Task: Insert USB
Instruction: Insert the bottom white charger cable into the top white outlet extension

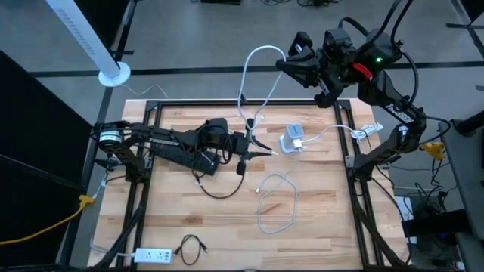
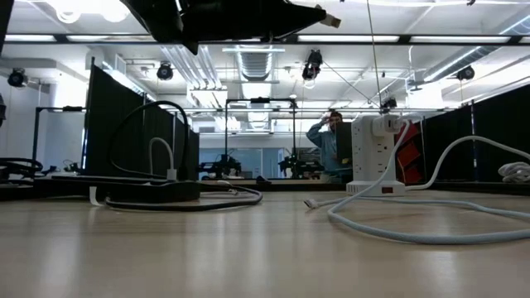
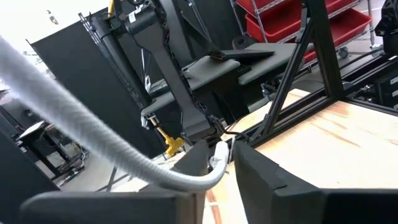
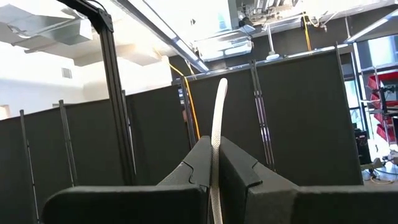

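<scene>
Your left gripper (image 1: 266,153) sits just beside the white charger block (image 1: 293,137), pinching what looks like the white cable's (image 1: 253,75) plug end. Your right gripper (image 1: 281,64) is up beyond the block, clamped on that cable.

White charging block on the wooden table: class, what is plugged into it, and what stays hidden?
The white charging block has a white plug with a white cable seated in one side, near the top. Its far faces and any ports on them cannot be seen.
</scene>
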### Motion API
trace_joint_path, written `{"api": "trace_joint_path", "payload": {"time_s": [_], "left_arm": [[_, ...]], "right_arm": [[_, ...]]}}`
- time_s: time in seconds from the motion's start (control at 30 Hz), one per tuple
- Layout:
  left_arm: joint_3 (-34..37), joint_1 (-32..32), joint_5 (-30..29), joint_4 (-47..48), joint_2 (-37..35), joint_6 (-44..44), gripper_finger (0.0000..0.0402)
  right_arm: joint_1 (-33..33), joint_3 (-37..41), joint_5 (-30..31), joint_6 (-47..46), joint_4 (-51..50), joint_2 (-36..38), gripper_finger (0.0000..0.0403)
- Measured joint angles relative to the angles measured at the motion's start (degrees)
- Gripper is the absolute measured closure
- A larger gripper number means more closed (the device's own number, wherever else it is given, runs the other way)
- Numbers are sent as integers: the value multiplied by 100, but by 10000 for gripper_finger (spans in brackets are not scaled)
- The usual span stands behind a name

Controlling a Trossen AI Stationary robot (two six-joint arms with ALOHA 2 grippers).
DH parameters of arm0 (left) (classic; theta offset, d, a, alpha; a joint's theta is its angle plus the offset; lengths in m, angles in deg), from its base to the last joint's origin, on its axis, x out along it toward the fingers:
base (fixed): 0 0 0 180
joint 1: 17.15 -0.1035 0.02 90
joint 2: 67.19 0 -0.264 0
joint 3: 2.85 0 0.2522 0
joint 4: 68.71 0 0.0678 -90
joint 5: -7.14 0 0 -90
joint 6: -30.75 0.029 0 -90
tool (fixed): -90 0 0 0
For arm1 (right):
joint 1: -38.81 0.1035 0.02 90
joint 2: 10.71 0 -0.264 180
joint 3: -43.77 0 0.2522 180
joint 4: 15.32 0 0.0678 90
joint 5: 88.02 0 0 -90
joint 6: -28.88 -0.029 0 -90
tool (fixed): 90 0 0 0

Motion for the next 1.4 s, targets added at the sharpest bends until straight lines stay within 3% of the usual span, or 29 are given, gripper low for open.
{"api": "trace_joint_path", "payload": {"time_s": [0.13, 0.33, 0.57, 0.67, 0.87, 1.1, 1.23, 1.4], "left_arm": [[0, 0, -3, 93, -2, -111, 396], [-55, 0, -151, 347, -13, -279, 401], [-700, -15, -166, 1333, -24, -264, 401], [-882, -25, -166, 1769, -83, -275, 401], [-761, -158, -170, 2110, -467, -770, 401], [236, -395, -460, 1241, -955, -1331, 402], [921, -504, -541, 145, -988, -1940, 402], [1770, -622, -1101, -1044, -979, -2530, 401]], "right_arm": [[0, 0, 2, -2, 0, 0, 401], [0, 0, 2, 2, 2, -2, 401], [0, 0, 51, 191, -211, 0, 396], [-18, 0, 221, 415, -762, 4, 370], [-226, 2, 1096, 794, -2221, 80, 266], [-598, 5, 1460, 1372, -4549, 17, 182], [-720, 16, 1628, 2007, -5864, -121, 164], [-833, 28, 2623, 2565, -7377, -332, 162]]}}
